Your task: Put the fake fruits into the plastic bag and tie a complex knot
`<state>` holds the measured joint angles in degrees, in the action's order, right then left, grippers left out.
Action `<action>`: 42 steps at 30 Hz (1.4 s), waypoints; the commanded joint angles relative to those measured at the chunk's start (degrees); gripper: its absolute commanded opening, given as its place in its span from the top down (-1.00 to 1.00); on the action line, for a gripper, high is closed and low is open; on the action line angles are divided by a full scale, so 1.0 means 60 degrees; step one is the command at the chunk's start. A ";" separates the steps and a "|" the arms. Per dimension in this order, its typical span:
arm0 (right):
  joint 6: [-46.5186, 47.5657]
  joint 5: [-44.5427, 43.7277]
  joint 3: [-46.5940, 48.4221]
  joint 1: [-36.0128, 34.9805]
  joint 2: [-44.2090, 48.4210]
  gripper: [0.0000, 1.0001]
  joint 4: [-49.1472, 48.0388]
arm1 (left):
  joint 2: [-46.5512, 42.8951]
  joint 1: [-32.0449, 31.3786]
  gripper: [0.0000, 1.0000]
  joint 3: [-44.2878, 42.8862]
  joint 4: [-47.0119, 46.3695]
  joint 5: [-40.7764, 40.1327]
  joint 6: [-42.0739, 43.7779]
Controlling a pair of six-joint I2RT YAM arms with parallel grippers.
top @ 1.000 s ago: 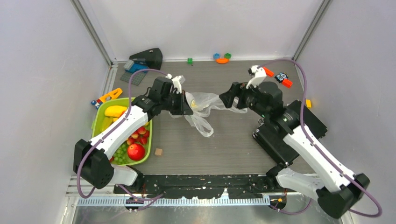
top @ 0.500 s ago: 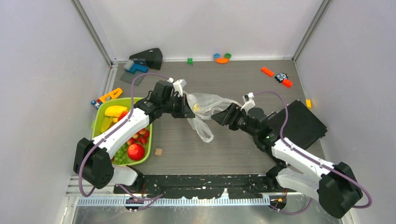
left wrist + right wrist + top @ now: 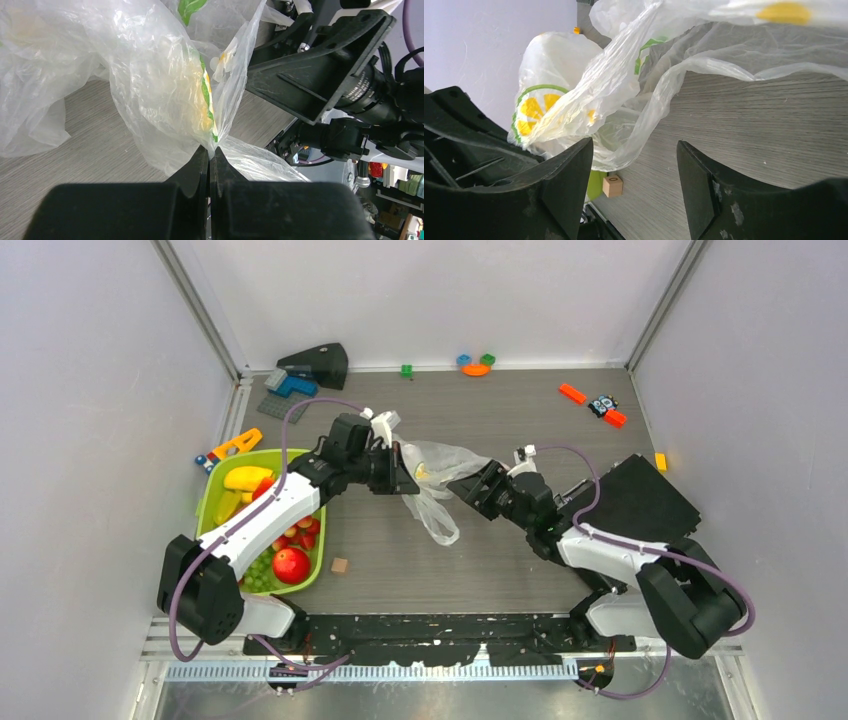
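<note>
Along the left edge of the table, the lime-green tray (image 3: 206, 502) holds every one of the fake fruits (image 3: 270, 530) I can find. The plastic bag (image 3: 445, 458) at mid-table therefore looks empty to me, and the yellow marks on it read as printed lemon slices. My left gripper (image 3: 210, 150) is clamped flat on a thin fold of the film and holds it up off the wood. That pinch is my first worry: the film is slick and flimsy, so a sideways tug could slip it free or tear it. Further right, my right gripper (image 3: 635, 145) stands wide with nothing in it, and a hanging fold lies just ahead of its jaws. Closing there might catch both layers and seal the mouth instead of spreading it, or knock into the left gripper close by. Counting across, I see one tray. In it are one red apple (image 3: 291, 564), one bunch of green grapes (image 3: 258, 572), at least two yellow pieces (image 3: 245, 478), and strawberries (image 3: 300, 530) too crowded to number. Beside the tray sits one small wooden cube (image 3: 340, 565). Then come one bag and two grippers.
</note>
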<state>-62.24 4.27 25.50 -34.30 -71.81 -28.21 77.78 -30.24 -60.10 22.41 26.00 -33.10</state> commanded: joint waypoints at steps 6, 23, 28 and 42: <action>-0.0268 -0.0208 0.0303 -0.0076 -0.1066 -0.39 -0.1368 | -0.0054 0.0001 1.00 0.0096 -0.0649 0.0389 -0.0214; -0.0084 -0.0337 0.1078 -0.0376 -0.1563 0.32 -0.2130 | -0.0164 -0.0143 1.00 0.0323 -0.1377 0.1152 -0.0369; 0.1372 -0.1049 0.1596 -0.0376 -0.0463 0.86 -0.0944 | -0.0478 -0.0242 0.77 0.0109 -0.1335 0.1457 0.0187; 0.6871 -0.0139 0.5225 -0.0447 0.1063 0.90 0.5158 | -0.3037 -0.0336 -0.83 -0.2191 0.1031 -0.1097 0.2431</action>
<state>-30.52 1.04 52.51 -36.40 -66.08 -9.78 64.01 -31.94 -69.58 24.40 28.73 -23.40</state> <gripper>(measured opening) 0.071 0.898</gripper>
